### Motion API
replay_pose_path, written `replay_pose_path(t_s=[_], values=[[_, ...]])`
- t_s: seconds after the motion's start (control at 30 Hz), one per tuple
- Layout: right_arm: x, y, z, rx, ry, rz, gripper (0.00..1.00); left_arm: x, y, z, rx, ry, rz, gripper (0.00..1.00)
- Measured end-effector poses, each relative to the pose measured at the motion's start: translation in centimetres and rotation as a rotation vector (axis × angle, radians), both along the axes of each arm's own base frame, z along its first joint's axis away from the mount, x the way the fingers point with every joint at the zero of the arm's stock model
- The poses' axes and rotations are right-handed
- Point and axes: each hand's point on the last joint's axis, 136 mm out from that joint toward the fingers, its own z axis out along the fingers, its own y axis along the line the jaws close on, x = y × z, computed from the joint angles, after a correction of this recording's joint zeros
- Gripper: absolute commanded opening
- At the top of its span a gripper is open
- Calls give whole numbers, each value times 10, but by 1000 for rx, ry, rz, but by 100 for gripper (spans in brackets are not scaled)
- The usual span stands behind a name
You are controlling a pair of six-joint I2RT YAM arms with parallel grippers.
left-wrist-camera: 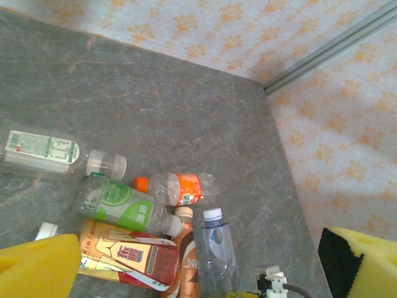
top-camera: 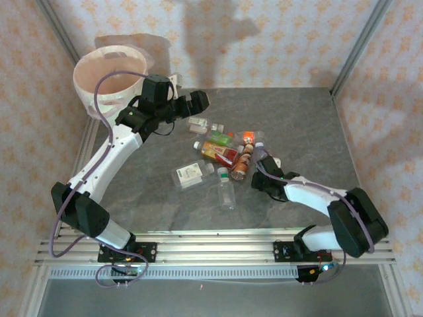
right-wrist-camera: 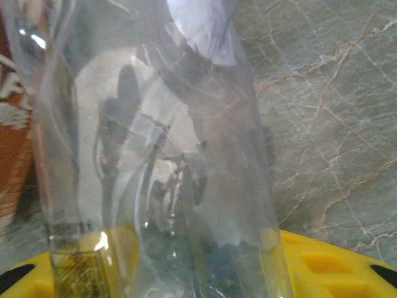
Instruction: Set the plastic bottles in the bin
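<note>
Several plastic bottles lie in a loose pile mid-table. My right gripper is shut on a clear bottle with a white cap at the pile's right edge. In the right wrist view this clear bottle stands between the yellow fingers. Beside it lie a brown bottle, a red-and-yellow labelled one, a green-labelled one and an orange-labelled one. My left gripper hangs open and empty above the pile's far left, just right of the cream bin; its yellow pads frame the view.
A flat bottle with a white label and a clear bottle lie apart nearer the front. Another white-labelled bottle lies at the pile's far side. Patterned walls close in the table on three sides; an aluminium rail runs along the front.
</note>
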Motion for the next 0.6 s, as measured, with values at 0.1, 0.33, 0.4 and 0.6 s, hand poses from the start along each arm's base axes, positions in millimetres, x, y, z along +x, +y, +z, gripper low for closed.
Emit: replay_pose_path(t_s=[0.1,0.33,0.4,0.6], values=[[5,6,24,42,-87,30,40,-7,-12,-3,-11,6,-48,100],[13,30,94,170,-307,145,39,-33,-50,-17,-16,27,-199,100],[14,37,106,209,-329,166,38,-39,-61,-17,-23,23,-232,100],[17,70,143,373,-390,252,38,-50,-97,-19,-103,-15,-317,100]])
